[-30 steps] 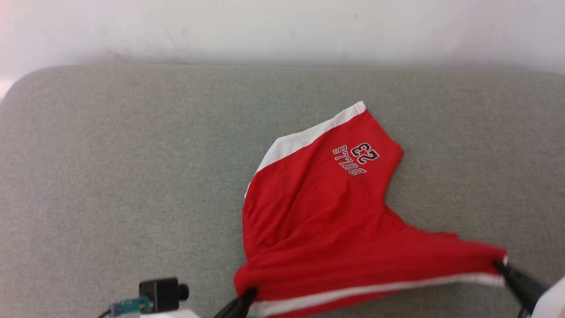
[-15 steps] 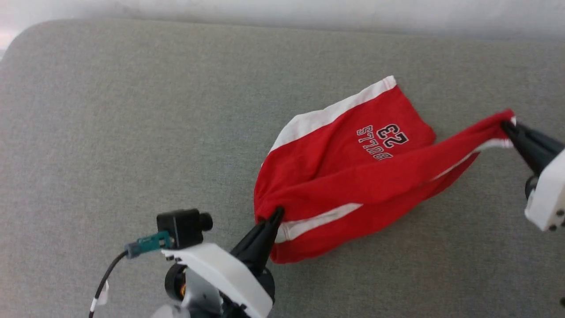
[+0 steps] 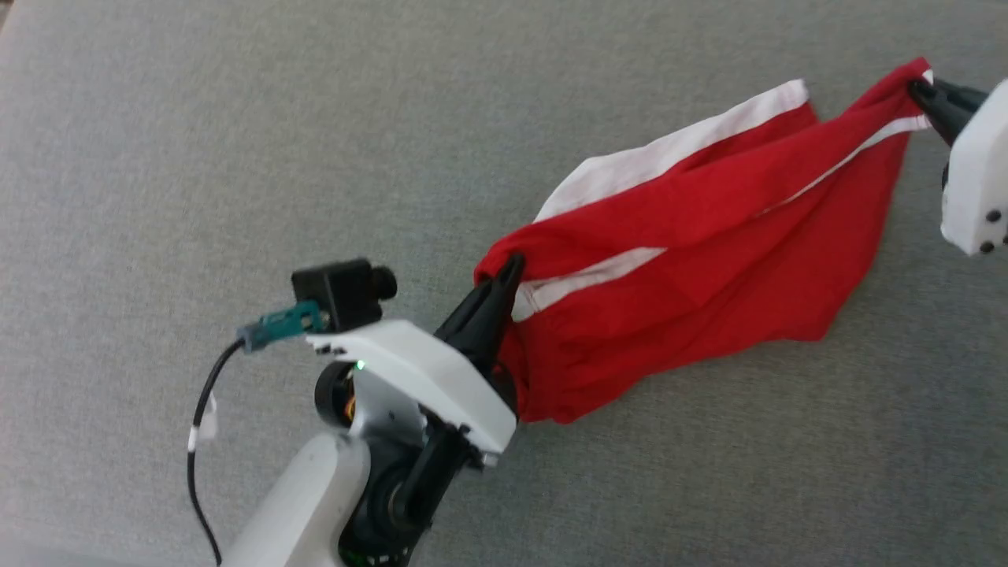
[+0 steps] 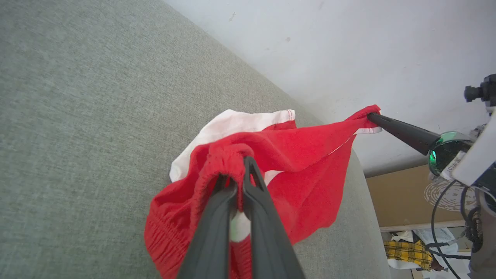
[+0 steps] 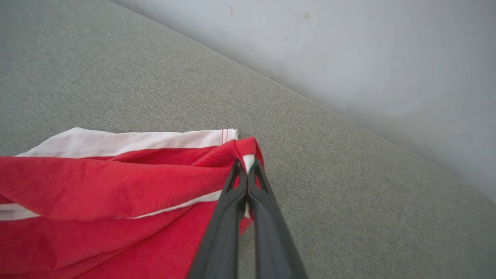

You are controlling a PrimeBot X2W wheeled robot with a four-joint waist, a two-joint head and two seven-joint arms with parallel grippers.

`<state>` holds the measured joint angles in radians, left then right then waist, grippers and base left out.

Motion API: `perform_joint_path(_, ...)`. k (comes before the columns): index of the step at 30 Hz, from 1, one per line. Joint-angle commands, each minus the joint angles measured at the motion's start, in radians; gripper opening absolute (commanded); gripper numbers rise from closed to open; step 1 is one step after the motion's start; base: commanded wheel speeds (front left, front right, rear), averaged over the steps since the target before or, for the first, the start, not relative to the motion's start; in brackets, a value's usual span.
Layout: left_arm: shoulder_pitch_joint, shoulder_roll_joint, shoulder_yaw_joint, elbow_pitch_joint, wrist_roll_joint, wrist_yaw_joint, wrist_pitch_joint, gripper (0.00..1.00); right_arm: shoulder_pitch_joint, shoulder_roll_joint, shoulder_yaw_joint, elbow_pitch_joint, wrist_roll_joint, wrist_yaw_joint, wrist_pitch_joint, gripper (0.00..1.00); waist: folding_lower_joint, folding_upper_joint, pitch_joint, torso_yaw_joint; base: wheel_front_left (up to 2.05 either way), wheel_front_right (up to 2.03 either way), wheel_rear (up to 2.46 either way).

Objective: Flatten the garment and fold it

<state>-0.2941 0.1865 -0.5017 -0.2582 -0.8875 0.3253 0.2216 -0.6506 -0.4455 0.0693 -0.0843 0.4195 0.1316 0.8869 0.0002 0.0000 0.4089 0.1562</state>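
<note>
Left gripper (image 3: 513,264) and right gripper (image 3: 918,86) each pinch the bunched red, white-striped shorts (image 3: 709,252), stretched diagonally from near-left to far-right.

Right hand (image 3: 921,87) cut by right edge; left hand (image 3: 514,262) tips buried in garment (image 3: 709,260).
</note>
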Motion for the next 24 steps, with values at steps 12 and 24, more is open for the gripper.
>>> perform_joint_path(12,-0.167,-0.047,-0.015,0.18,0.018,-0.052,-0.006,0.0,-0.14,-0.009,0.079,0.212,-0.049,-0.001,-0.059,0.0,-0.0002,0.0,0.121,0.095,0.0,0.0,0.0)
perform_joint_path(24,-0.209,-0.081,-0.024,0.292,0.011,-0.08,-0.042,0.36,-0.185,-0.021,0.122,0.319,-0.036,-0.001,-0.096,1.0,-0.0002,0.0,0.135,0.097,0.0,0.0,0.0)
